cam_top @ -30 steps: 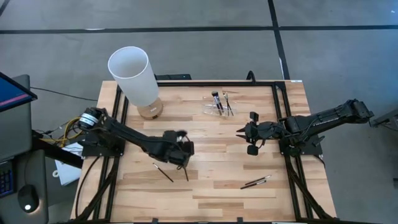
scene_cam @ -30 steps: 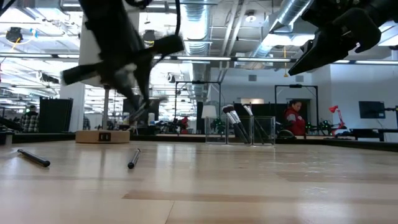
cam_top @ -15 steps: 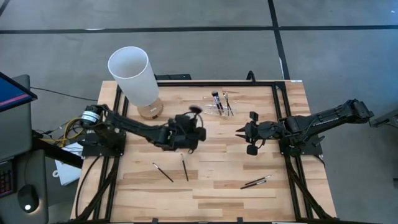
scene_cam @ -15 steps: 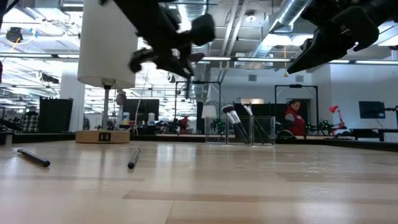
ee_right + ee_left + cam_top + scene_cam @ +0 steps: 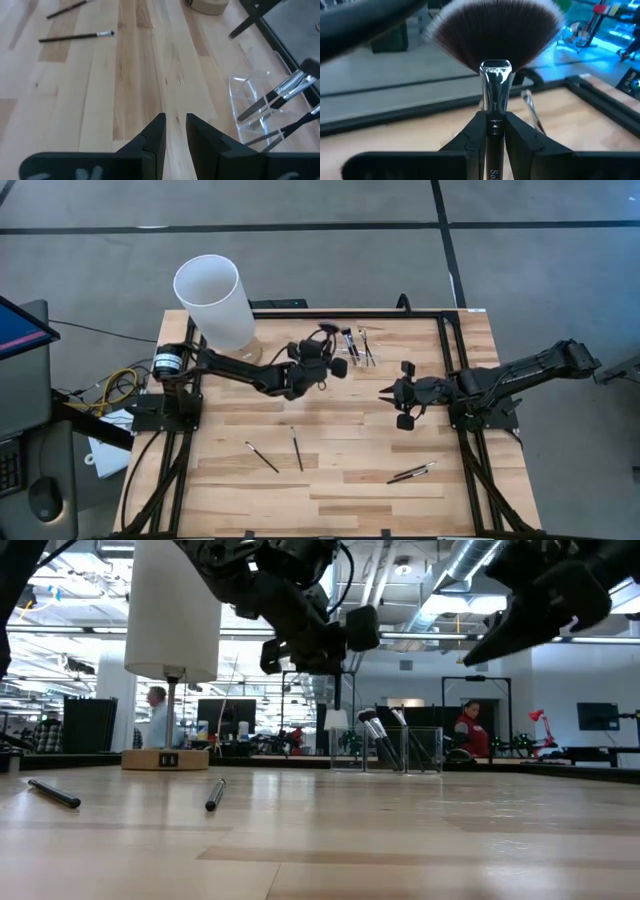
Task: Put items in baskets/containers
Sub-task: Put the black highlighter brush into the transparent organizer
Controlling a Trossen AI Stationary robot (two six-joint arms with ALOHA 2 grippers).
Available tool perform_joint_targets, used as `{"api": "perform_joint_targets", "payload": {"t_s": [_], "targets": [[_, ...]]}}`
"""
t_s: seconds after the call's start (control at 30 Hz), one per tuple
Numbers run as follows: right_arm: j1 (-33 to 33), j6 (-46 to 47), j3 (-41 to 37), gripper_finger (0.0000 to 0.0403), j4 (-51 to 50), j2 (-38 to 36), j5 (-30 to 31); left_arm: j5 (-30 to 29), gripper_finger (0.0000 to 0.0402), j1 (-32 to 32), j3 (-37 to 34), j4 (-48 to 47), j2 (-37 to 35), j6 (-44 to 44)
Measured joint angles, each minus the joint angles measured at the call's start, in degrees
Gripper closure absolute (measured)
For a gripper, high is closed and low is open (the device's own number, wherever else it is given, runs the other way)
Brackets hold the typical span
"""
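My left gripper (image 5: 492, 131) is clamped on the dark-handled fan brush (image 5: 493, 75) and has swung from mid-table to just beside the clear acrylic slotted holder (image 5: 352, 348) (insertion next); right gripper (image 5: 385, 393) waits, fingers slightly apart, empty.

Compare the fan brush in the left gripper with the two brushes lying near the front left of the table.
The fan brush has a wide fanned head; the two loose brushes look thin with small tips. It is held in the air in the left gripper, near the clear holder; they lie flat on the table. All have dark handles.
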Motion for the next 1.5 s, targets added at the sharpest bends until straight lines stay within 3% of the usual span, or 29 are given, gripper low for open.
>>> {"api": "perform_joint_targets", "payload": {"t_s": [0.33, 0.53, 0.73, 1.5], "targets": [[-2.82, -0.93, -2.91, 0.0337, 2.57, 0.0, -0.31, 2.83, 0.0349, 6.12, -1.57, 9.64, 0.91, 5.09], [-3.02, -0.5, -2.91, 0.0337, 2.62, 0.0, -0.48, 4.64, 0.0348, 7.13, -4.44, 27.06, 7.48, 8.57], [-3.02, -0.04, -2.91, 0.0337, 2.52, 0.0, -0.48, 5.92, 0.0349, 7.02, -4.53, 37.83, 13.22, 11.56], [-3.02, 0.49, -2.91, 0.0337, 1.52, 0.0, -0.57, 10.52, 0.0335, 7.24, -4.52, 32.29, 14.04, 7.99]]}}
